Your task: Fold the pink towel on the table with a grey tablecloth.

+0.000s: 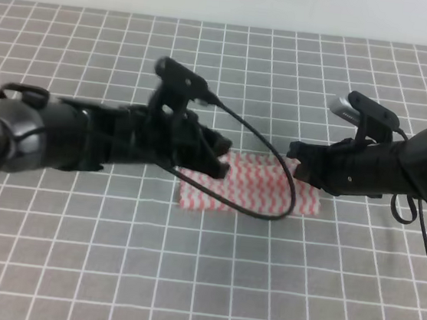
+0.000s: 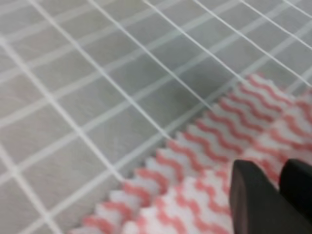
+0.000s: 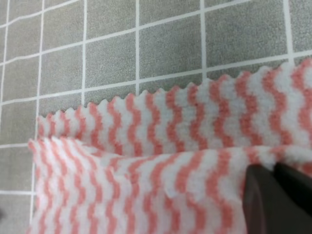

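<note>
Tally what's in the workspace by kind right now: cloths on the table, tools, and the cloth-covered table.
Pink towel: 1, partly folded on itself
Tools: 2, left tool and right tool, each at a towel edge
Table with a grey tablecloth: 1
Total: 4

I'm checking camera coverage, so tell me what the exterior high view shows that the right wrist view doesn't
Only the exterior high view shows both arms in part, the left gripper at one end of the pink towel and the right gripper at the other, plus the towel's full outline. Only the right wrist view shows a lifted towel layer doubled over the flat layer, with the zigzag edge close up. Both show the striped towel on the grey tablecloth.
</note>
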Action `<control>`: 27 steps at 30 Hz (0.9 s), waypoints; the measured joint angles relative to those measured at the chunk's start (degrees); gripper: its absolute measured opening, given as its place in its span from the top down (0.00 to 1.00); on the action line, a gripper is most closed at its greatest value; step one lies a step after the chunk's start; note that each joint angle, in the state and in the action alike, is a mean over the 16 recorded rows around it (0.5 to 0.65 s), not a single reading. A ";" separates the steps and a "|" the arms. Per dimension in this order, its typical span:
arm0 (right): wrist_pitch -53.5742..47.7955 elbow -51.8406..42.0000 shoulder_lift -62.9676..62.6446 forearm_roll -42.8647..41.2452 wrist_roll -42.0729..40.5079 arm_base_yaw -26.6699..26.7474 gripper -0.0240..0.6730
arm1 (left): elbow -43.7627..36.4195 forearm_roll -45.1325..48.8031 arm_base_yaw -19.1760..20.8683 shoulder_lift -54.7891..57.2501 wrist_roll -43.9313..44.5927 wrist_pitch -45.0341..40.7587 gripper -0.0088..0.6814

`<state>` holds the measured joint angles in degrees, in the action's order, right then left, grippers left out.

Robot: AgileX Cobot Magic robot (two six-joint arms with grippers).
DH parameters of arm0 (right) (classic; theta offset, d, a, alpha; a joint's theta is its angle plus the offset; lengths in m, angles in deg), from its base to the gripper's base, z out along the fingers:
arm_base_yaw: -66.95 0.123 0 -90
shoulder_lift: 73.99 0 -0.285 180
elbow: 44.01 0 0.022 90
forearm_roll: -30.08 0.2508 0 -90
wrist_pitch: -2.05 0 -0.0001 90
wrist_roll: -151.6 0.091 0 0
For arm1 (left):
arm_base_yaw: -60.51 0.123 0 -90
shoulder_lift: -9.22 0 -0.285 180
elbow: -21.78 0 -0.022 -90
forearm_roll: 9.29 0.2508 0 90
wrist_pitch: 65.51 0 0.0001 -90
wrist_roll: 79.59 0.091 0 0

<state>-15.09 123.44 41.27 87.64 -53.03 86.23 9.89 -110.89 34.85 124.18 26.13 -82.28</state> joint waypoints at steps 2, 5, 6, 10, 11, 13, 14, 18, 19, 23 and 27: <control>-0.02 0.00 0.00 -0.01 0.00 0.00 0.99 | 0.01 0.11 0.00 1.37 0.15 -2.05 0.82; -0.06 -0.01 -0.05 -0.03 0.00 0.00 0.99 | 0.02 0.23 -0.01 3.32 0.95 -4.00 0.90; -0.07 -0.01 -0.05 -0.03 0.00 0.00 0.99 | 0.02 0.23 -0.01 3.92 1.22 -4.55 0.92; -0.12 -0.01 -0.05 -0.05 0.00 0.00 0.99 | 0.02 0.25 -0.01 5.74 2.28 -4.88 0.95; -0.13 -0.01 -0.05 -0.05 0.00 0.00 0.99 | 0.02 0.25 -0.01 6.02 2.54 -4.77 0.95; -0.13 -0.01 0.00 -0.05 0.00 0.00 0.99 | 0.02 0.25 -0.01 6.45 3.06 -4.49 0.96; -0.13 -0.01 0.00 -0.04 0.00 0.00 0.99 | 0.03 0.37 -0.02 6.65 3.30 -4.33 0.96; -0.13 -0.01 -0.05 -0.01 0.00 0.00 0.99 | 0.03 0.38 -0.02 6.86 3.72 -3.85 0.96; -0.13 0.00 0.00 0.01 0.00 0.00 0.99 | 0.03 0.38 -0.01 6.84 3.73 -3.71 0.96; 0.03 0.00 -0.05 0.31 0.00 0.00 0.97 | 0.03 0.38 -0.01 6.80 3.73 -3.28 0.96; 0.50 0.00 -0.05 0.81 0.01 0.00 0.94 | 0.03 0.38 -0.01 6.80 3.73 -3.11 0.96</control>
<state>-14.60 123.44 41.22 88.45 -53.03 86.23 9.92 -110.51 34.84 130.98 29.86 -85.39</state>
